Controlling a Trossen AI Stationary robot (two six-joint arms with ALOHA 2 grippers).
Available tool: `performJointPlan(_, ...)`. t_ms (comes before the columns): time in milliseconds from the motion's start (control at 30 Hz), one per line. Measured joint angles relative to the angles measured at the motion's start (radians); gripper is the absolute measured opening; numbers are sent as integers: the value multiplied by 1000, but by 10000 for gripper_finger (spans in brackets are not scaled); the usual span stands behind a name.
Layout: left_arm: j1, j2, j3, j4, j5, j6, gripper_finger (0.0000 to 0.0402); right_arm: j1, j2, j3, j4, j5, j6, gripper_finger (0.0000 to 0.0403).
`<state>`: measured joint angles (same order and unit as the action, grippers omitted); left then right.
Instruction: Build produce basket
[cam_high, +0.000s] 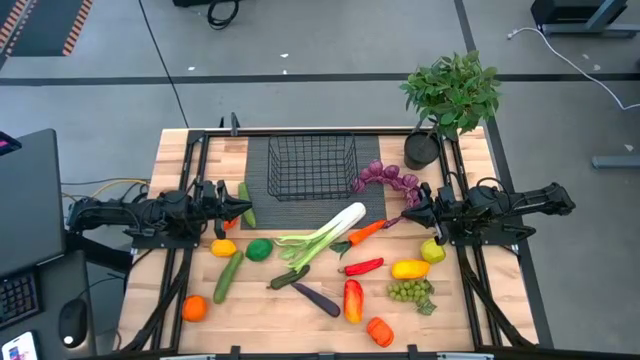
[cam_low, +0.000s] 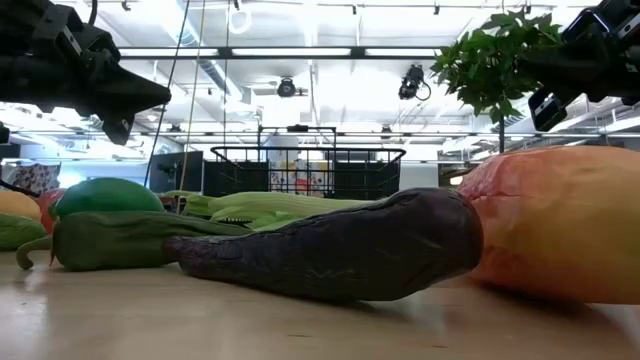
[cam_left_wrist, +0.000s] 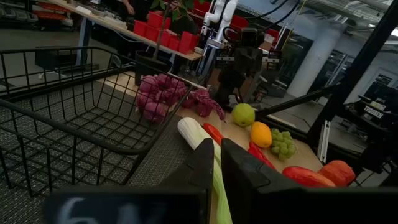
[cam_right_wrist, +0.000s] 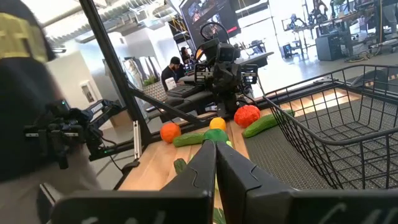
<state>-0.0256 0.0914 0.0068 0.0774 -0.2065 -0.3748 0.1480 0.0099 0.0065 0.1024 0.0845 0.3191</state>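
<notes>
Basket (cam_high: 312, 166) holds nothing; left gripper (cam_high: 243, 208) jaws closed, nothing held; right gripper (cam_high: 408, 214) likewise

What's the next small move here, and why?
Probably open the right claw and lower it onto the carrot just ahead of it. The basket is empty, all the produce lies on the table, and both claws are shut on nothing.

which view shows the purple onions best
The high view: the purple onions lie mostly unobstructed just right of the basket, below the potted plant. The left wrist view also shows them, seen obliquely past the basket's rim. The low and right wrist views don't show them.
</notes>
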Motion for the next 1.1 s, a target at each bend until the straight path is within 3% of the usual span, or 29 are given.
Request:
performJointPlan(433, 0, 0, 0, 9, -4, 1, 39, 0, 0, 0, 0, 0, -1, 18)
performJointPlan(633, 0, 0, 0, 16, -10, 2, 31, -1, 0, 0, 0, 85, -12, 18)
performJointPlan(800, 0, 0, 2, 119, -103, 8, 35, -12, 0, 0, 13, 250, -107, 18)
performJointPlan(867, 0, 1, 26, 132, -91, 66, 38, -17, 0, 0, 28, 315, -110, 18)
performJointPlan(1000, 0, 24, 156, 117, -59, 269, 36, -32, 1, 0, 128, 440, -112, 18)
performJointPlan(1100, 0, 89, 289, 3, -59, 361, 32, -49, 1, 0, 283, 503, -143, 18)
